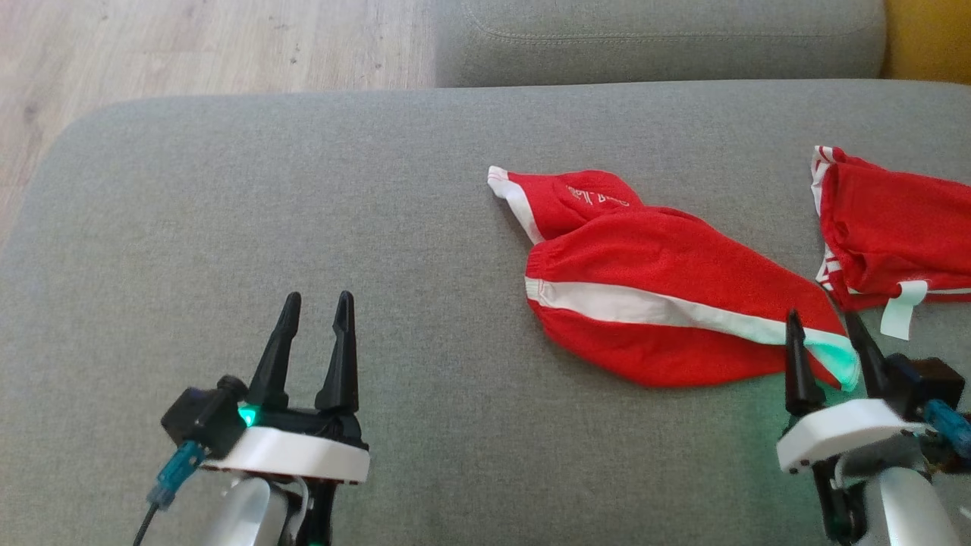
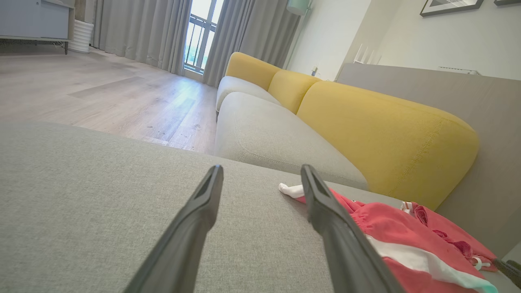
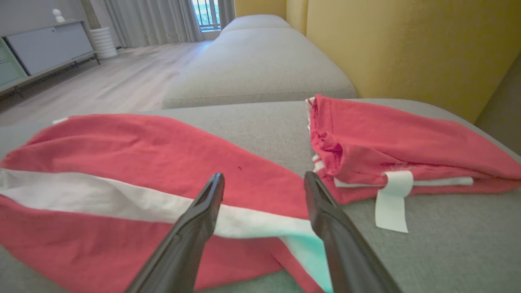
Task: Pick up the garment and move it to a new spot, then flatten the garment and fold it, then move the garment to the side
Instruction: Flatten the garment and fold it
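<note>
Right, the red garment (image 1: 652, 296) lies crumpled toward the right edge of the sofa cushion (image 1: 303, 189); our right hand (image 1: 823, 318) hangs released over its near corner, our left hand (image 1: 318, 297) released too. We'd pinch opposite hems and pull flat.

The left gripper (image 1: 318, 297) is formed of two long, dark fingers (image 1: 274, 356) tapered to points, mounted on a black base over a white plate (image 1: 288, 455). A green light (image 1: 246, 415) is lit at the foot of the fingers; beside it a black module (image 1: 199, 415) is fitted with a teal connector (image 1: 176, 470) and dark cable (image 1: 144, 527). The right gripper (image 1: 821, 316) is built alike, with a blue connector (image 1: 948, 428) beside its fingers and a silver forearm (image 1: 906, 508) behind them
</note>
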Motion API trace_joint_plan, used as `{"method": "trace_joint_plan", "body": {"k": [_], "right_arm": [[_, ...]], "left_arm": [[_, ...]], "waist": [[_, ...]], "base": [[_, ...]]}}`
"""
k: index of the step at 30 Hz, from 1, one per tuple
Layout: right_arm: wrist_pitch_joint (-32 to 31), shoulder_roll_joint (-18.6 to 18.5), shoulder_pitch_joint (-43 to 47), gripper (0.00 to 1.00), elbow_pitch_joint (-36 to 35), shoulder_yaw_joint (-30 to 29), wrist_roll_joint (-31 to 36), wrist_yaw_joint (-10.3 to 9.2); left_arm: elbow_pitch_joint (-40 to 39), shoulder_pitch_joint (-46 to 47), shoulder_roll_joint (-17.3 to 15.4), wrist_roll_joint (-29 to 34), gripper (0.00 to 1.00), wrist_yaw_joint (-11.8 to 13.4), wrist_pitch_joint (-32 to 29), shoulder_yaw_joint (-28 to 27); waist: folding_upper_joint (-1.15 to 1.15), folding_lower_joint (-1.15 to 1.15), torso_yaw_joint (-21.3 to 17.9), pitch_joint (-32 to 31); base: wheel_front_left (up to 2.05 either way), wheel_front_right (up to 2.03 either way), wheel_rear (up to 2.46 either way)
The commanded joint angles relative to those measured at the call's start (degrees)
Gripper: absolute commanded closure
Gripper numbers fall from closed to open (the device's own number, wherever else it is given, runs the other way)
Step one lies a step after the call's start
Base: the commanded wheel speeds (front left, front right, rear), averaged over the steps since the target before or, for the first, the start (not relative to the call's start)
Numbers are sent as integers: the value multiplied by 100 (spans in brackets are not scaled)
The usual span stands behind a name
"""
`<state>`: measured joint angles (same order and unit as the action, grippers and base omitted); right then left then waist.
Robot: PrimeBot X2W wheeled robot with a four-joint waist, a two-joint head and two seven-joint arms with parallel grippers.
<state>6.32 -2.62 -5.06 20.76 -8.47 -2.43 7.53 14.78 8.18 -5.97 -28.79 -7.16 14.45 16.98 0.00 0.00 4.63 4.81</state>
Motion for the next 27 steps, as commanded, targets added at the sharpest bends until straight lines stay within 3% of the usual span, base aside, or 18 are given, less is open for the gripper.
{"method": "trace_joint_plan", "body": {"k": [1, 9, 19, 27], "right_arm": [[217, -26, -180, 0, -351, 277, -107, -4], [647, -26, -219, 0, -983, 988, -372, -4], [704, -26, -196, 0, -1059, 1442, -465, -4], [176, -26, -557, 0, -841, 2383, -459, -4]], "left_arm": [[-159, 212, -56, -45, 0, -33, 55, -142], [-225, 217, -54, -64, 0, -33, 55, -115], [-229, 230, -45, -103, 0, -33, 55, 10], [-209, 307, -8, -143, 0, -33, 55, 104]], "waist": [[0, 0, -6, 10], [0, 0, -9, 17], [0, 0, 187, 75], [0, 0, 542, 218]], "base": [[0, 0, 0], [0, 0, 0], [0, 0, 0], [0, 0, 0]]}}
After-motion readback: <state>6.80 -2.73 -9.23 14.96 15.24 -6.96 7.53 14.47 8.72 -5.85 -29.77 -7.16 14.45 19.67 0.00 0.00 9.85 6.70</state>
